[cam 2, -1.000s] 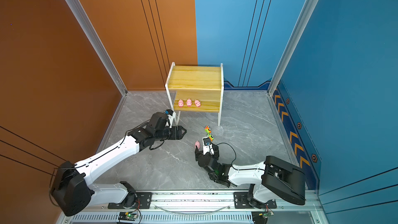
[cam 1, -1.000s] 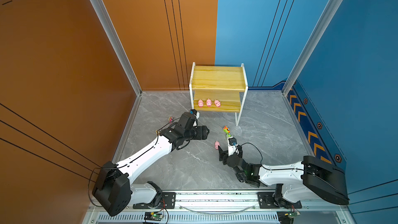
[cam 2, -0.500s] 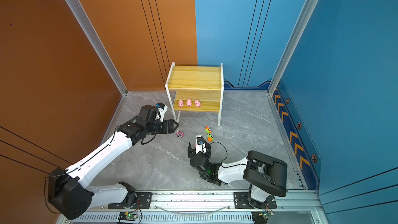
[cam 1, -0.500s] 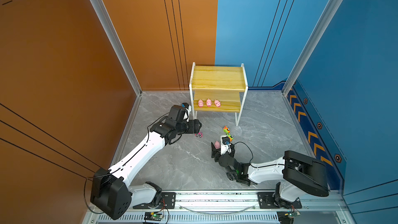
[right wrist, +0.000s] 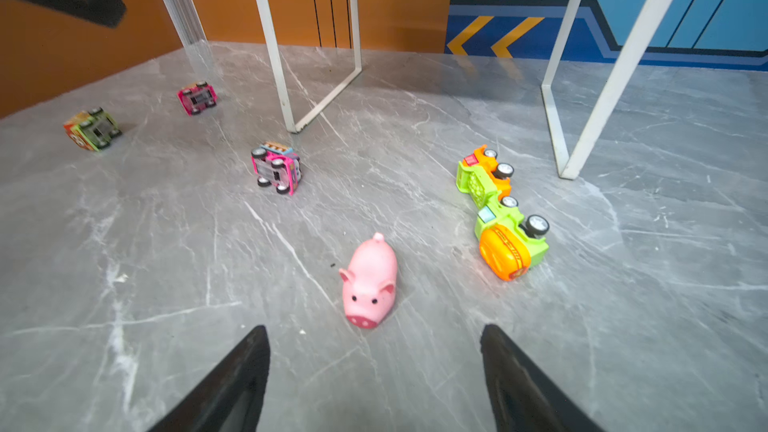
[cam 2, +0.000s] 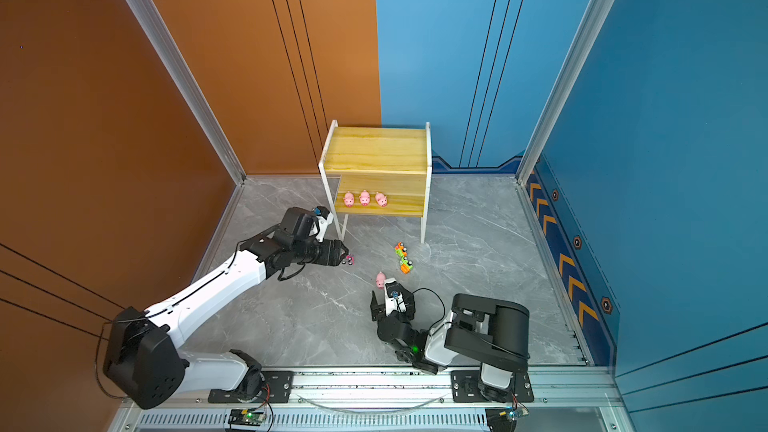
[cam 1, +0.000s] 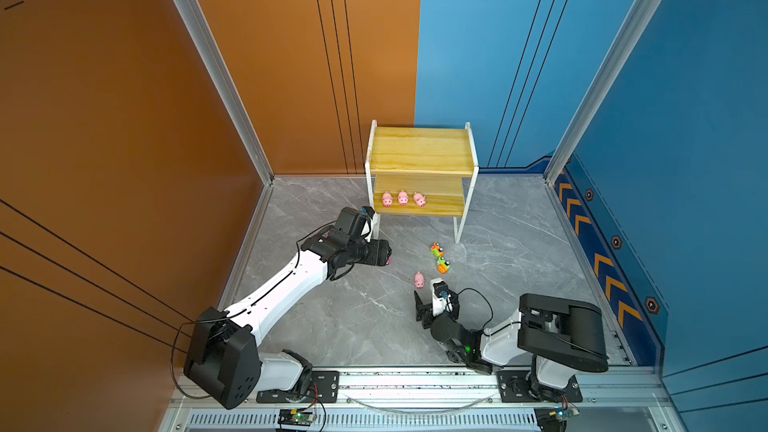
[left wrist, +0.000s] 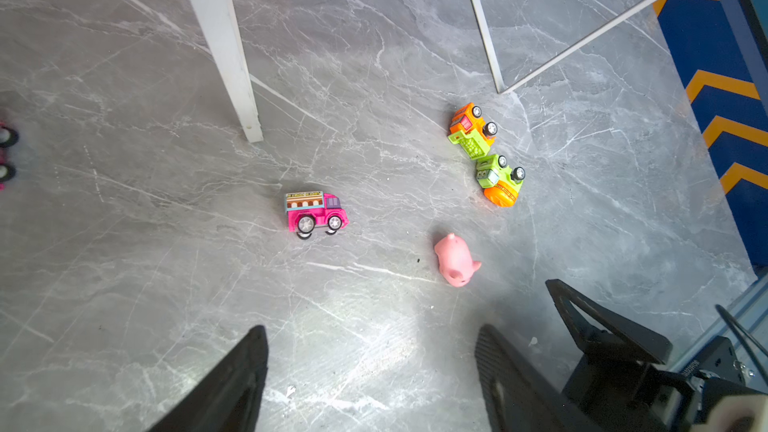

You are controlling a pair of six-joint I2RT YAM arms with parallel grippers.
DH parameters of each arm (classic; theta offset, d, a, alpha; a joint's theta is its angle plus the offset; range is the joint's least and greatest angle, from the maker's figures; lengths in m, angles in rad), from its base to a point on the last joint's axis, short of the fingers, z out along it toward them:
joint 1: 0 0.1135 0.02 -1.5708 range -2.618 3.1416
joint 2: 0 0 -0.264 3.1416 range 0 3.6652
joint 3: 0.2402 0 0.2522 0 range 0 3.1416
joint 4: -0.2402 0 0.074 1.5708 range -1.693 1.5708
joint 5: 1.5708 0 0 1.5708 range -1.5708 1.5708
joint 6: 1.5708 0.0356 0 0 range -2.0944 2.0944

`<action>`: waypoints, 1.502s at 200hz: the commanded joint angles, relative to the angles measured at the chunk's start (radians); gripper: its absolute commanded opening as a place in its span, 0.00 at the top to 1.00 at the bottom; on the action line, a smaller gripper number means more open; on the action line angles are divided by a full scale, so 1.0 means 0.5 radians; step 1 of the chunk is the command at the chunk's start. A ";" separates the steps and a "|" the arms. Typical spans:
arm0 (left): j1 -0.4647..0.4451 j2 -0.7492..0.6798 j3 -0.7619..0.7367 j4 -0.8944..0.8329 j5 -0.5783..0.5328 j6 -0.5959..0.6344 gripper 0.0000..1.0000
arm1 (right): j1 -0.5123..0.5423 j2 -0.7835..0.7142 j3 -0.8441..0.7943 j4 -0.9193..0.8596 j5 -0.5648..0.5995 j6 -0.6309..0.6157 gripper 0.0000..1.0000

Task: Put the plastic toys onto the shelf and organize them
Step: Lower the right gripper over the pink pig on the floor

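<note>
On floor point(right wrist: 166, 263): pig point(right wrist: 370, 284) just before right claw point(right wrist: 374, 327) (apart, empty); left claw point(left wrist: 370, 327) apart too.

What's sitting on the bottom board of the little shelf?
Three pink pigs stand in a row on the bottom board. The top board covers its back part, so anything there cannot be seen.
</note>
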 commanded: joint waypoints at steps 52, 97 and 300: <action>0.093 -0.071 -0.046 -0.008 0.081 0.015 0.21 | 0.009 0.364 0.058 0.630 0.113 -0.168 0.19; 0.099 -0.089 -0.026 -0.003 0.122 -0.003 0.21 | 0.006 0.429 0.090 0.613 0.101 -0.130 0.19; 0.132 -0.028 -0.006 0.013 0.184 -0.010 0.23 | -0.233 0.515 0.228 0.214 -0.241 0.180 0.30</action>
